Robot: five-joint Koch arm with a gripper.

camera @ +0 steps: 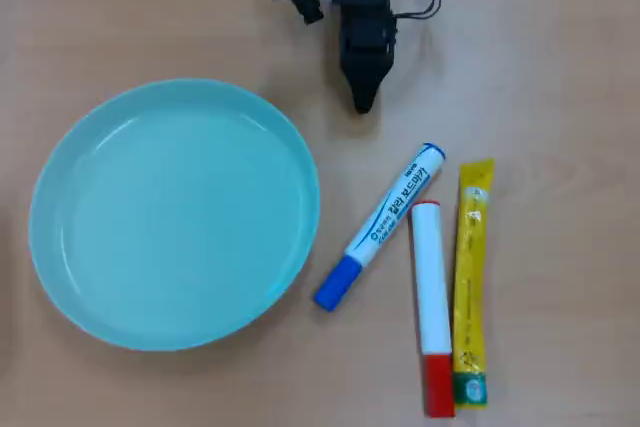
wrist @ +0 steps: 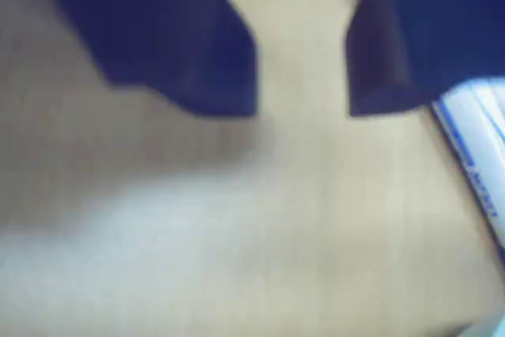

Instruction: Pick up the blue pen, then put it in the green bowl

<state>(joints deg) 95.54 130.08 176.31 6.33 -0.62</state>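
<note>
The hand [camera: 362,102] hangs over the bare table [camera: 560,67], its jaws parted by a narrow gap in the blurred wrist view and grasping nothing. The blue pen [camera: 382,224] lies just below it in the overhead view, slanted, beside a red-capped marker [camera: 431,307] and yellow sachet [camera: 472,282]. The green bowl [camera: 60,187] sits lower left of the hand, apparently empty.

Robot arm [camera: 365,7], upper centre of the overhead view: black body tapering to a pointed gripper [camera: 363,102], a small white part at its upper left, thin black cables looping at upper right. Wrist view: two dark, blurred, blocky fingers [wrist: 189,45] along the top edge.
</note>
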